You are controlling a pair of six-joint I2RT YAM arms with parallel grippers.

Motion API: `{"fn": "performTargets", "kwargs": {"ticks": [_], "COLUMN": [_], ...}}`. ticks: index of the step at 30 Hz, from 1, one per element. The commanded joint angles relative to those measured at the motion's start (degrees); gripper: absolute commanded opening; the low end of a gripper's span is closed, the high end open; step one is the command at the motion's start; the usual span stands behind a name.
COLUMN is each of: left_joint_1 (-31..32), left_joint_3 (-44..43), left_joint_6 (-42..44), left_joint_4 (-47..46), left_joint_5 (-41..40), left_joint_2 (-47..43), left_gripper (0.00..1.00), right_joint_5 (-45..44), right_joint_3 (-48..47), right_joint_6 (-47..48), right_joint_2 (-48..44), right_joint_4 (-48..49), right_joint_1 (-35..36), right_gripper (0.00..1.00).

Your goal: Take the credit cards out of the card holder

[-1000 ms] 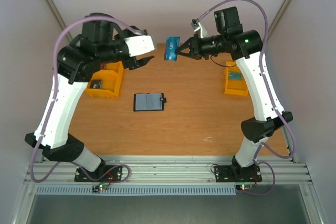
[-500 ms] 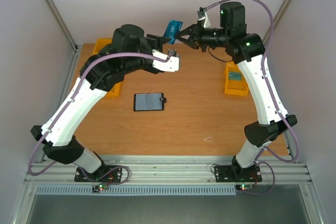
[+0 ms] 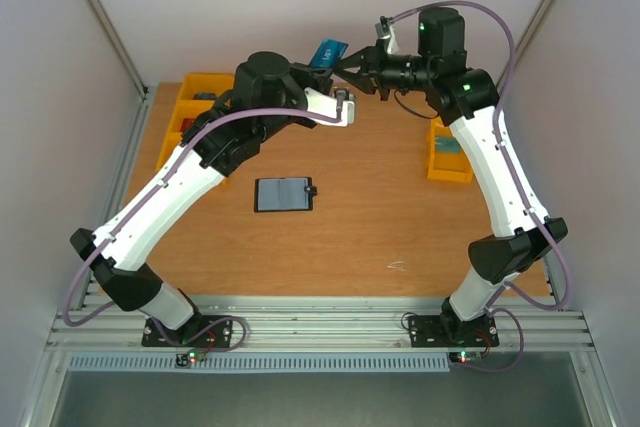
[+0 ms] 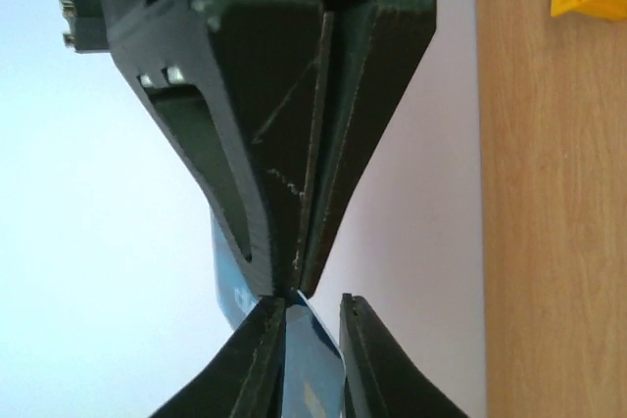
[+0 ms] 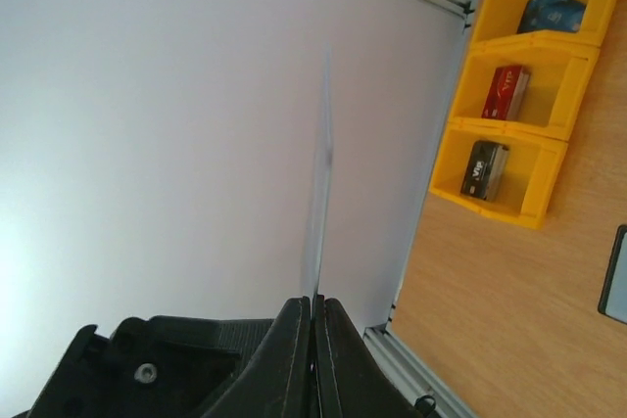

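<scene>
Step in hand: judged to be a mid-air hand-over of one card from the right arm to the left.
Blue credit card (image 3: 328,51): up in the air over the far edge of the counter (image 3: 390,227), well apart from the card holder. It shows edge-on in the right wrist view.
Right fingers (image 5: 294,340): pressed together, pinching one edge of the card.
Left fingers (image 4: 225,163): narrowed around the card's edge, tips almost meeting just beside the right arm's tips. They do not clamp it yet.
Card holder (image 3: 285,194): lies open on the counter between the arms, blue-grey panels up, touched by neither arm. Whether cards remain inside is too small to tell.
Yellow bins (image 5: 509,124): three compartments at the far left, holding a blue, a red and a dark card. Another bin sits at the right.
Next move: likely the left fingers must clamp firmly before the right fingers let go.
Risk: an early release could let the thin card slip.
</scene>
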State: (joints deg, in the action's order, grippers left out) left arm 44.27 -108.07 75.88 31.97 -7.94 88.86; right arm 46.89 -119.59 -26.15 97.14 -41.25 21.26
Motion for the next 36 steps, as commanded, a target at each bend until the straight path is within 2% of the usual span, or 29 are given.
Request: {"fn": "performTargets", "kwargs": {"ticks": [1, 2, 3, 7, 9, 11, 14, 16, 23, 28, 36], "left_joint_1": [-0.3, -0.3, -0.3, -0.3, -0.8, -1.7, -4.1, -6.8, -16.5, -23.8, -33.0], "left_joint_3": [0.0, -0.3, -0.6, -1.8, -2.1, -2.5, -3.9, -5.1, -5.3, -10.0, -15.9], "left_joint_6": [0.5, 0.2, -0.1, -1.4, -1.7, -2.0, -2.4, -3.0, -3.9, -5.5, -5.8], "left_joint_4": [-7.9, -7.1, -6.1, -1.8, 0.0, 2.3, 7.6, 10.9, 16.4, 18.3, 15.2], "left_joint_5": [-1.4, -1.3, -1.2, -1.3, -1.5, -0.9, 0.2, 1.1, 2.8, 3.9, 3.9], "left_joint_2": [0.0, 0.0, 0.0, -0.1, -0.1, -0.1, 0.4, 1.2, 5.4, 11.7, 23.3], "left_gripper": [0.09, 0.02, 0.0, 0.0, 0.0, 0.0, 0.0, 0.0, 0.0, 0.0, 0.0], "right_joint_5": [1.8, 1.7, 1.7, 1.3, 0.3, -1.2, -3.9, -5.9, -14.2, -17.4, -18.1], "right_joint_3": [0.2, 0.1, 0.1, 0.2, 0.0, -0.3, -1.1, -1.6, -4.6, -4.8, -4.9], "right_joint_6": [-0.8, -0.8, -0.8, -0.2, 0.8, 2.3, 5.3, 7.8, 16.2, 19.9, 22.1], "right_joint_2": [-2.5, -2.5, -2.5, -2.3, -2.4, -2.5, -2.8, -3.1, -3.2, -2.9, -0.1], "right_joint_4": [1.3, 1.4, 1.5, 1.2, 0.0, -1.8, -5.3, -7.5, -17.5, -20.6, -22.7], "right_joint_1": [0.1, 0.1, 0.1, 0.0, -0.1, -0.4, -1.3, -2.2, -3.2, -3.3, -3.3], "right_gripper": [0.01, 0.01, 0.01, 0.04, 0.21, 0.43, 0.67, 0.97, 0.98, 0.98, 0.98]}}
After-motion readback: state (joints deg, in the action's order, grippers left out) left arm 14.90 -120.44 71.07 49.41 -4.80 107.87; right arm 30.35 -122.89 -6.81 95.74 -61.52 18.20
